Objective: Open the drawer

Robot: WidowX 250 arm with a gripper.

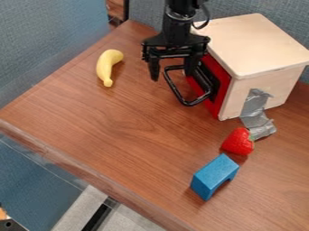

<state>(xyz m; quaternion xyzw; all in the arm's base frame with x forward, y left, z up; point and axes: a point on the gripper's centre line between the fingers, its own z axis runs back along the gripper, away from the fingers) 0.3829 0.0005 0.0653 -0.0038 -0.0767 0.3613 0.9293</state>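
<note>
Pretty much everything's done in black — chunky arm (177,25), wide angular gripper (173,75), two blocky fingers (154,67) — and a skinny cable (207,17) is looped off one side.

Red-fronted drawer (222,92) with a dark central panel, set in the left-facing side of a pale wooden, box-shaped cabinet (256,45) at the upper right of the brown wood-grain table (120,131). The drawer appears closed, its upright red face close against the cabinet body. A black, rounded loop handle (190,103) projects from this face, extending outward to the left and lying above the tabletop, angled across the view.
</note>
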